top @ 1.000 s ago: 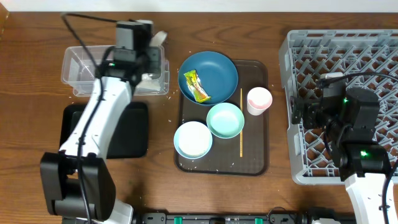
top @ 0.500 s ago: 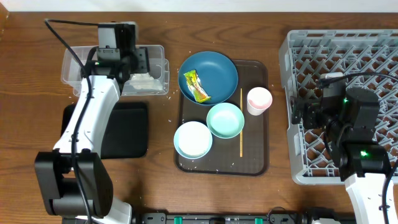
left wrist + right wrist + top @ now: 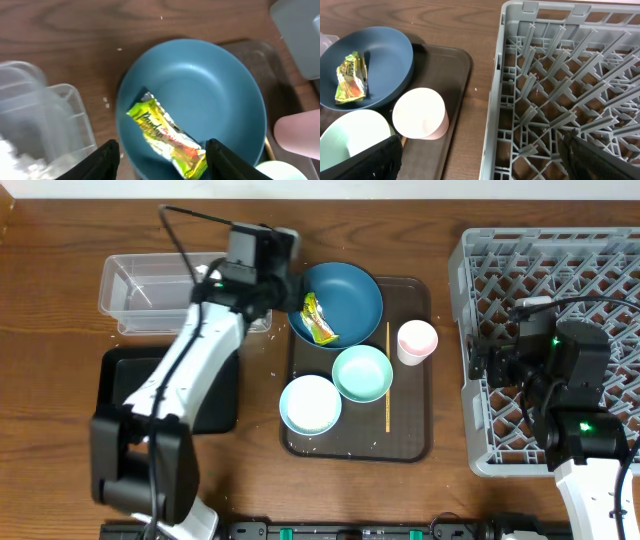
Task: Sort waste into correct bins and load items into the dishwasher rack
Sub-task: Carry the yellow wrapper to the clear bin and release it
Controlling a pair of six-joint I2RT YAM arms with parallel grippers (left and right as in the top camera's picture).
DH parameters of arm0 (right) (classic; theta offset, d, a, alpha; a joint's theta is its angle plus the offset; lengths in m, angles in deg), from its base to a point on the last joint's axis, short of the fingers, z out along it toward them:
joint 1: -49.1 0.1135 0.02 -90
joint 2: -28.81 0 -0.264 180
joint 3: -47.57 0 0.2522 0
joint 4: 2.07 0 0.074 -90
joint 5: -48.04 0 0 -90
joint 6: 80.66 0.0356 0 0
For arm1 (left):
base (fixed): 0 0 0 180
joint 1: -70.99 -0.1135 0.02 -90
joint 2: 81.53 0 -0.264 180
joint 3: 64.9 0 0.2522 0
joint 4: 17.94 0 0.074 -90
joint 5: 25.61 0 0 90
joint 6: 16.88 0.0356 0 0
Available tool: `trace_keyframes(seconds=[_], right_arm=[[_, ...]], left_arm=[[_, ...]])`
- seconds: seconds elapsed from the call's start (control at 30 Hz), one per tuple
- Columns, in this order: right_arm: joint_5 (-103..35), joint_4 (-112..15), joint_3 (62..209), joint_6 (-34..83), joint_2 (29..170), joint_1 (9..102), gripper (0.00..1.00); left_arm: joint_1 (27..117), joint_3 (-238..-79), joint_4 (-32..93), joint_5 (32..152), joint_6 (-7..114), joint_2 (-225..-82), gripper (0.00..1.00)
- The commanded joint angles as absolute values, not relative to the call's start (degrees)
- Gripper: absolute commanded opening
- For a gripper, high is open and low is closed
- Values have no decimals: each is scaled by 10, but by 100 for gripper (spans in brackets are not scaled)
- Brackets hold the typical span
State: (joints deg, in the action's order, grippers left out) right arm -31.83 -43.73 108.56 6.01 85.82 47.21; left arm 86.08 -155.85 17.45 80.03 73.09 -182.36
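My left gripper [image 3: 162, 162] is open over the near left part of the dark blue plate [image 3: 200, 95], its fingers standing either side of the yellow-green snack wrapper [image 3: 167, 135] that lies on the plate. Nothing is held. In the overhead view the left gripper [image 3: 287, 292] sits at the plate's [image 3: 350, 295] left edge, beside the clear tub [image 3: 150, 290]. White tissue [image 3: 12, 157] shows inside the tub. My right gripper [image 3: 485, 160] is open and empty above the left wall of the grey dishwasher rack [image 3: 570, 75].
The brown serving tray [image 3: 410, 435] holds the pinkish cup [image 3: 417, 340], the mint-green bowl [image 3: 362, 373], the pale bowl [image 3: 310, 404] and the chopstick [image 3: 388, 395]. The black tray [image 3: 120, 380] lies below the tub. White grains [image 3: 106, 101] dot the table.
The left gripper opened over the clear tub. The left arm then swung right to the blue plate and now stands over the wrapper. The right arm has not moved.
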Motion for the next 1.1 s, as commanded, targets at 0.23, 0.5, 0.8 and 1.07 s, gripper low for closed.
trace_keyframes(seconds=[0.23,0.5,0.8,1.07], right_arm=[[-314,-439,1099,67,858,478,99],[-314,-439,1099,67,858,478,99],[-314,-439,1099,67,858,478,99],[-314,-439,1099,67,858,478,99]], left_arm=[[908,-1554,128,768,729,-1939,60],[911,-1554,92,742,728,-2003,60],[911,-1554,83,733,729,-2011,7],[910,-1556,83,733,729,-1961,6]])
